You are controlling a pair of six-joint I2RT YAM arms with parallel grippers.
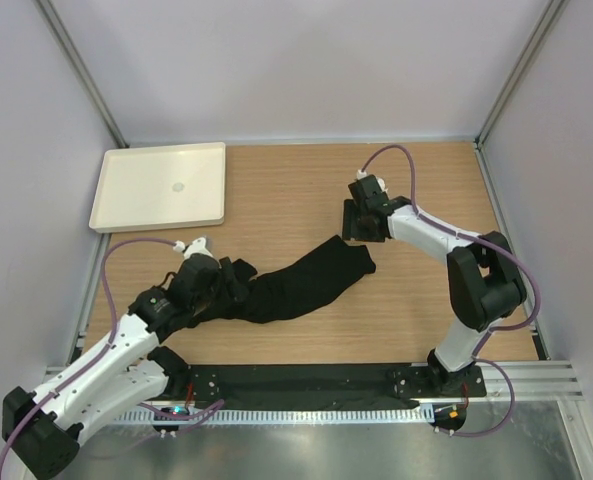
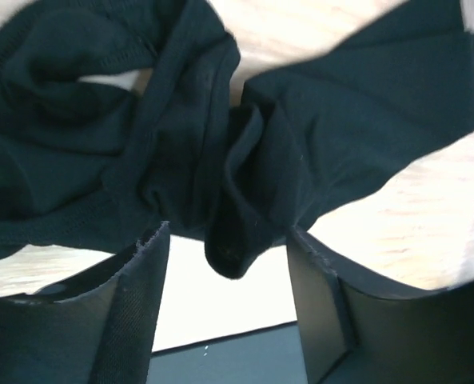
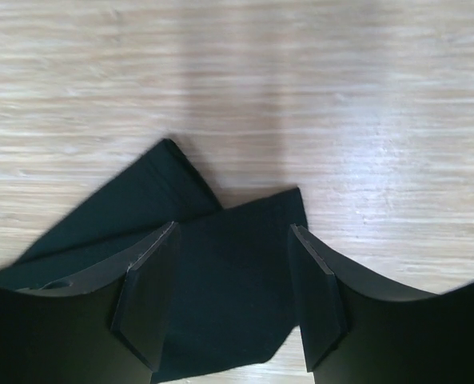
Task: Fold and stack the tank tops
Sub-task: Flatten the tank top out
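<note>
The black tank top (image 1: 301, 285) lies crumpled and stretched out diagonally on the wooden table. My left gripper (image 1: 214, 287) is at its bunched left end. In the left wrist view the jaws stand wide apart and a fold of the tank top (image 2: 300, 136) hangs between the fingertips of the left gripper (image 2: 229, 234). My right gripper (image 1: 360, 228) hovers over the top's far right end. In the right wrist view the right gripper (image 3: 233, 232) is open over a flat corner of the tank top (image 3: 229, 288).
A shallow white tray (image 1: 146, 200) sits at the back left of the table. Grey walls with metal posts close in the table on three sides. A black rail with the arm bases runs along the near edge.
</note>
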